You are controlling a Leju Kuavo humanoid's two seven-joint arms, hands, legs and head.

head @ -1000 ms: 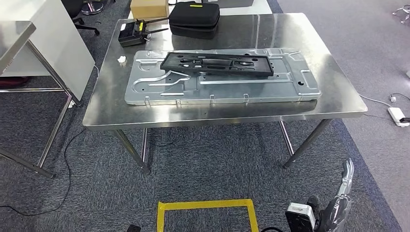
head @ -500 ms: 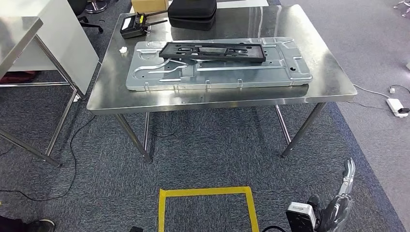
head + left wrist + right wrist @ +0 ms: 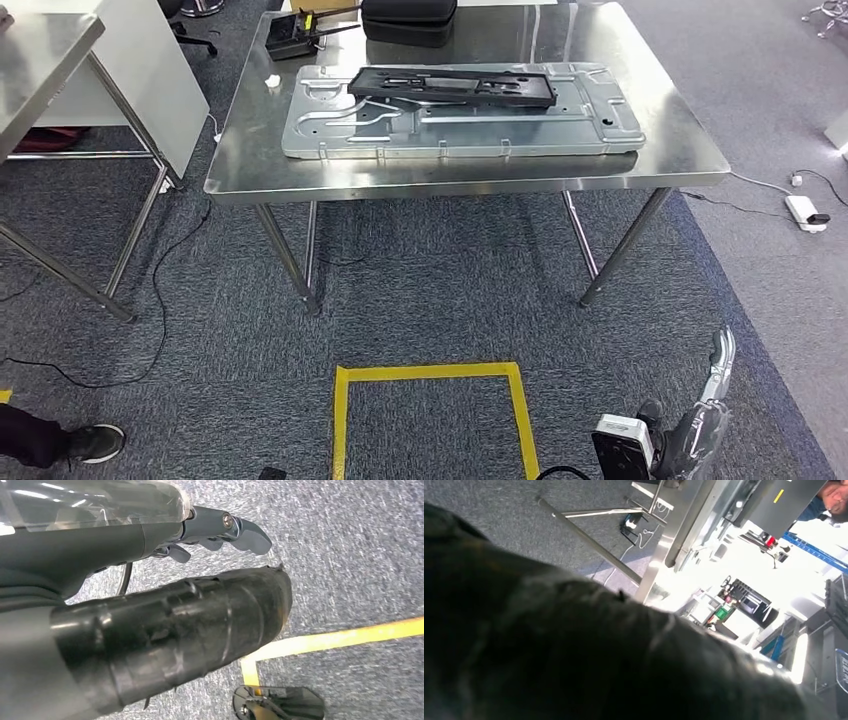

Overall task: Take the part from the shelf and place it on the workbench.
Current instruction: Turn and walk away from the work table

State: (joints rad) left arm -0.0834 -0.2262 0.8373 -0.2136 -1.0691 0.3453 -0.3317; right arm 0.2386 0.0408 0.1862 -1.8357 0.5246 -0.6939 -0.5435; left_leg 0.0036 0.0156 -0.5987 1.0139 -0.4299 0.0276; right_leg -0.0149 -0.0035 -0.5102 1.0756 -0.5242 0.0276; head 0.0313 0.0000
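A long black plastic part lies flat on a large silver sheet-metal panel, which rests on the steel workbench ahead of me. My right hand hangs low at my side, far from the bench, fingers straight and holding nothing. In the left wrist view my left hand hangs over the grey carpet, its dark fingers apart from the thick thumb, with nothing in it. The right wrist view is mostly dark blur, with the workbench's edge and a leg behind it.
A black case and a black radio with antennas sit at the bench's far edge. Another steel table stands to the left. Yellow tape marks the carpet before me. A person's shoe is lower left, a power strip at right.
The whole picture has shifted: the workbench now sits higher and farther off, so the camera has moved. A shoe has come into view at lower left. My right hand hangs as before.
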